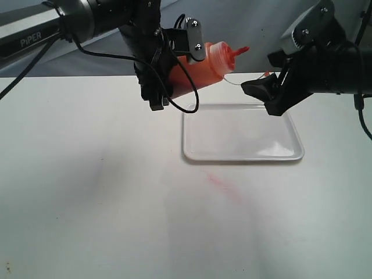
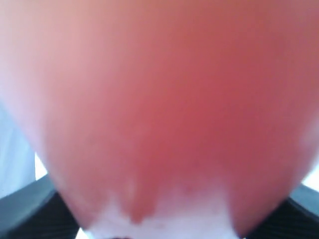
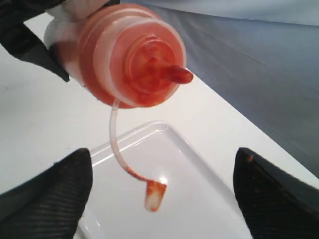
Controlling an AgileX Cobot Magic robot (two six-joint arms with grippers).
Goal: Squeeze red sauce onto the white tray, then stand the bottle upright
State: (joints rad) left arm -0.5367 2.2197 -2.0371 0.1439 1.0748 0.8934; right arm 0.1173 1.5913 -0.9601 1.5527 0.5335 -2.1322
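Above the upper edge of the white tray point(image 1: 244, 158), the left gripper point(image 1: 189, 58) clamps the tilted, uncapped bottle point(image 1: 216, 63), the right gripper point(image 1: 256, 97) open beside it; a misaimed squeeze could spatter the tabletop point(image 1: 87, 203).

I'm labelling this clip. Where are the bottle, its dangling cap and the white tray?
bottle point(image 1: 207, 70), exterior view, on its orange body.
dangling cap point(image 3: 155, 194), right wrist view, on the cap at the tether's end.
white tray point(image 1: 232, 136), exterior view, on its bare floor.

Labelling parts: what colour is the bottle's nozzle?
Red; the nozzle shows best in the right wrist view.
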